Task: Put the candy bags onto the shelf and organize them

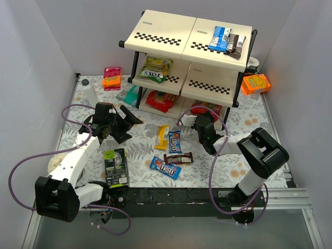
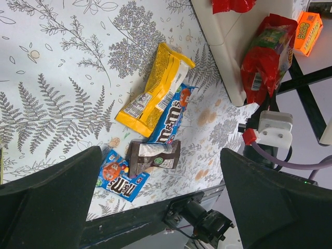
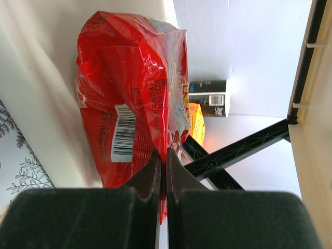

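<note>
My right gripper (image 3: 165,163) is shut on the edge of a red candy bag (image 3: 129,104), which it holds at the bottom tier of the shelf (image 1: 166,31). In the top view, the right gripper (image 1: 199,122) is beside that red bag (image 1: 207,109). My left gripper (image 1: 127,122) hangs open and empty over the table. Below it lie a yellow bag (image 2: 153,93), a blue M&M's bag (image 2: 174,116), a brown bar (image 2: 154,156) and a second M&M's bag (image 2: 118,175). Several packets (image 1: 227,40) lie on the top tier, and a Fox's bag (image 1: 154,69) on the middle one.
An orange box (image 1: 256,83) sits right of the shelf, and another box (image 1: 111,78) at the back left. A black-and-green carton (image 1: 115,166) lies near the left arm. A teal bag (image 1: 128,94) leans by the shelf's left post. White walls close both sides.
</note>
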Motion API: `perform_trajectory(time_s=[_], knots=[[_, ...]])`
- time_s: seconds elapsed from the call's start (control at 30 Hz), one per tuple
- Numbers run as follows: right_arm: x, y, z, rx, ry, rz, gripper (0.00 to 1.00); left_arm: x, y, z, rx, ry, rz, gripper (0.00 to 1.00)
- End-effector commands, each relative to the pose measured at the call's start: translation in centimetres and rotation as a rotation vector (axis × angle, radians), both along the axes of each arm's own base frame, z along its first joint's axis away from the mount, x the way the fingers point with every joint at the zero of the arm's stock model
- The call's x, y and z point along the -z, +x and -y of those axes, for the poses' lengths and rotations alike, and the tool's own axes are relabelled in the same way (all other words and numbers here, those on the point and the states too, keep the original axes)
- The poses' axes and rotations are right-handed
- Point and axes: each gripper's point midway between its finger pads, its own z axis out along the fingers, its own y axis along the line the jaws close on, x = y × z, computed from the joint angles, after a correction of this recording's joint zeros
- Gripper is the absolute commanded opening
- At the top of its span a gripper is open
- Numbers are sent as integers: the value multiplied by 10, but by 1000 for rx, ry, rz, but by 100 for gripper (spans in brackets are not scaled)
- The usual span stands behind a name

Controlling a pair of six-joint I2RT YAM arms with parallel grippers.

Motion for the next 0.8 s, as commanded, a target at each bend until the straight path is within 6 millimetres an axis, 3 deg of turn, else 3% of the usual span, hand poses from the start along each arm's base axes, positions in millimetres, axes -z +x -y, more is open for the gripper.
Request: perform_trajectory(time_s=[0.0, 0.27, 0.33, 0.47, 0.6, 0.77], knots=[[-10, 5, -13, -78, 57, 56, 1, -5, -4, -1, 12, -9, 17, 98], [50, -18, -11, -105, 116, -192, 1, -2, -4, -2, 13, -16, 16, 98], [57, -19, -5, -93, 121, -217, 1, -2, -4, -2, 13, -19, 19, 98], [48, -18, -3, -71, 151, -178, 8, -2, -4, 1, 25, -34, 18, 98], [30, -8, -4, -51, 169, -125, 38, -3, -2, 2, 32, -40, 22, 98], [-4, 0, -7, -32, 218, -51, 47, -2, -3, 2, 34, -35, 20, 98]])
